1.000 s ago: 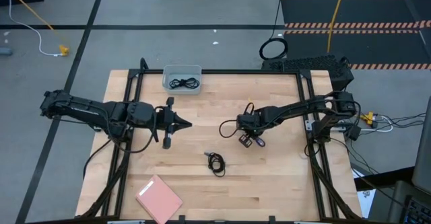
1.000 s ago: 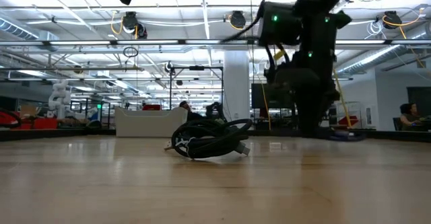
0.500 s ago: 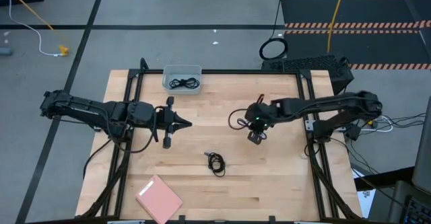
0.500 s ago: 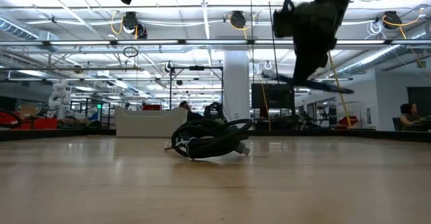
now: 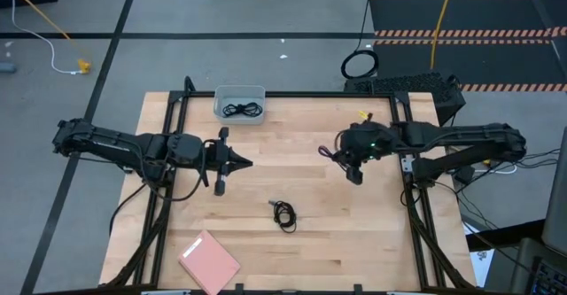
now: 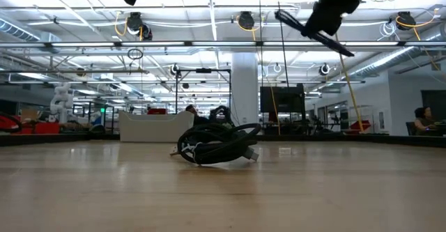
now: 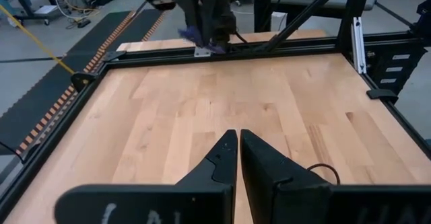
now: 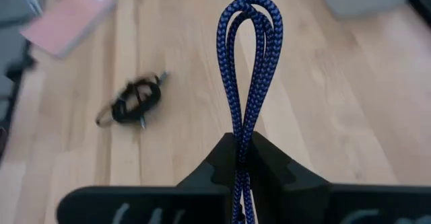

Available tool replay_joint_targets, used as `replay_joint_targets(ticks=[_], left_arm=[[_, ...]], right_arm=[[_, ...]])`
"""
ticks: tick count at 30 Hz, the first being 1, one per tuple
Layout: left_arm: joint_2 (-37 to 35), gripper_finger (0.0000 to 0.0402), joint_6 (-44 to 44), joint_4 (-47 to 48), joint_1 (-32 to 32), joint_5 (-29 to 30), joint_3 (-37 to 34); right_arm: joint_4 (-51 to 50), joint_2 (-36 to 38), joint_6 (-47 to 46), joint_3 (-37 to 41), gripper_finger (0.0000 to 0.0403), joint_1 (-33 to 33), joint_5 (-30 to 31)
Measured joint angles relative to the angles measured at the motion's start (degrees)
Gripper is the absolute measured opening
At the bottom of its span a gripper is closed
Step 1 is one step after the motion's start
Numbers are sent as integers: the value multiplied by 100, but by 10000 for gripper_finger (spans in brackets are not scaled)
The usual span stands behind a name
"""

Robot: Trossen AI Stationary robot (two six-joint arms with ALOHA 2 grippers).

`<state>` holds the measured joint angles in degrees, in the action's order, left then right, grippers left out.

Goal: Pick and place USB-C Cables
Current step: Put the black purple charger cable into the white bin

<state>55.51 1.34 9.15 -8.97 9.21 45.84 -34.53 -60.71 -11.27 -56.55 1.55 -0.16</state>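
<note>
The left gripper (image 5: 245, 163) hung at 9 o'clock over the wooden table (image 5: 381, 242), its 2 fingers (image 7: 225, 158) pressed together on nothing. At 7 o'clock lay a pink pad (image 5: 208, 261). At 11 o'clock, on the table's far edge, a grey tray (image 5: 239, 96) held 1 black cable (image 5: 242, 110). A second black cable (image 5: 283, 213), coiled, lay loose on the wood just toward 6 o'clock of center, apart from both arms. At 3 o'clock the right gripper (image 5: 354, 166) was raised above the table, its fingers (image 8: 273, 158) clamped on the purple-blue cable (image 8: 248, 69), whose doubled loop stood out past the fingertips.
</note>
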Motion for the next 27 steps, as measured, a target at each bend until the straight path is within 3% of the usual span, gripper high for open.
replay_joint_targets(ticks=[7,12,27], left_arm=[[0,24,-48,0,0,-1,0],[0,24,-50,-13,0,0,0],[-2,24,137,-389,0,39,0]], right_arm=[[1953,535,170,1085,11,-70,-57],[3035,597,311,1631,11,-42,-415],[4983,597,1483,1739,11,-40,-461]])
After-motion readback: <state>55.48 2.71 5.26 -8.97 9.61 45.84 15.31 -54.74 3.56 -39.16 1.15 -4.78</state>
